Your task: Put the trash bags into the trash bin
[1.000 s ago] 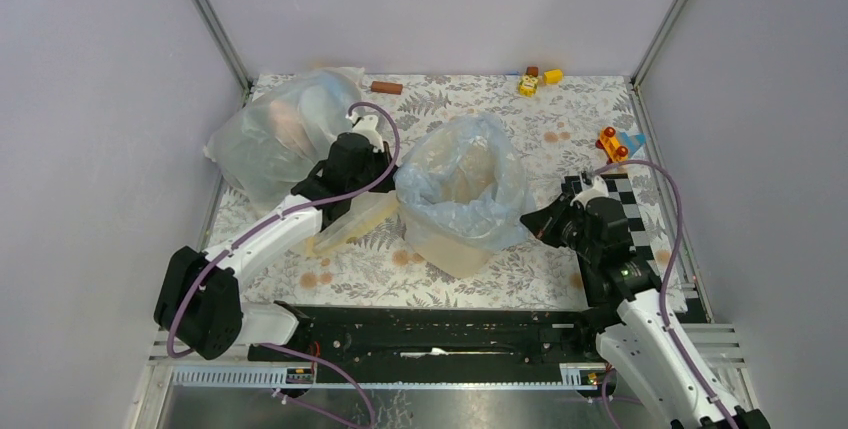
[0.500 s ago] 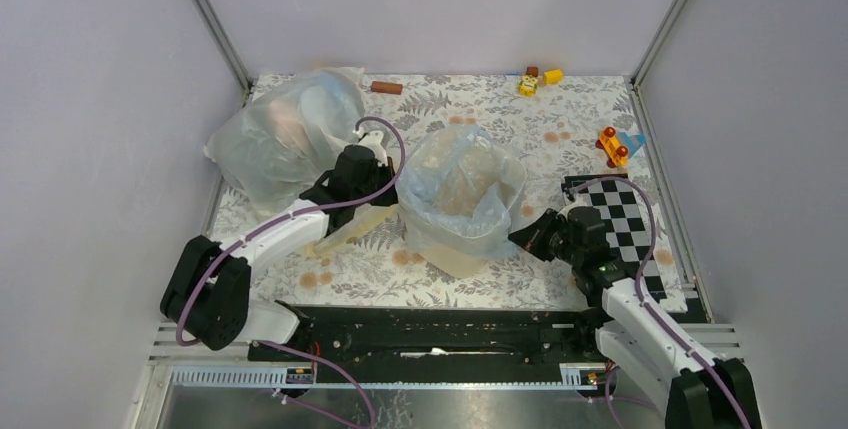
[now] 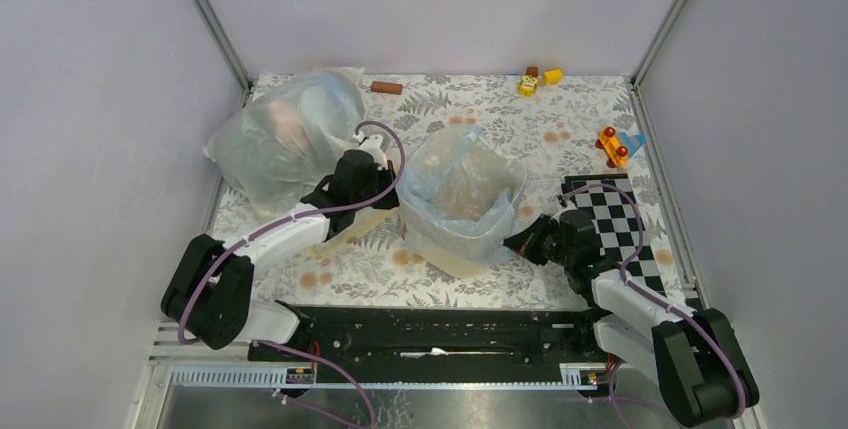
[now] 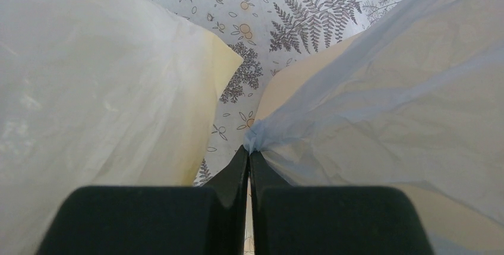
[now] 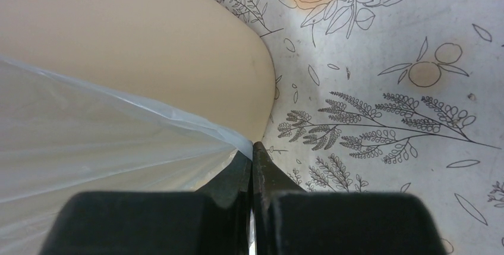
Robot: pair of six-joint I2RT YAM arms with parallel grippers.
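The pale blue trash bag point(image 3: 462, 194) lines the cream-beige trash bin point(image 3: 455, 261) at the table's middle, its edge folded down over the rim. My left gripper point(image 3: 385, 192) is shut on the bag's left edge; in the left wrist view the film point(image 4: 380, 106) bunches at the fingertips point(image 4: 249, 151). My right gripper point(image 3: 518, 239) is shut on the bag's right edge, low beside the bin; in the right wrist view the film point(image 5: 107, 136) is pinched at the tips point(image 5: 253, 147), in front of the bin wall point(image 5: 148, 41).
A bulky clear whitish bag point(image 3: 285, 134) lies at the back left. A pale yellow bag point(image 3: 345, 229) lies under my left arm, also in the left wrist view point(image 4: 101, 88). A checkered board point(image 3: 620, 224) is at the right. Small toys point(image 3: 615, 144) and a brown cylinder point(image 3: 386, 87) lie at the back.
Both grippers have pulled the bag's edges downward over the bin's sides. The right gripper moved down and toward the near edge; the left moved slightly nearer and lower.
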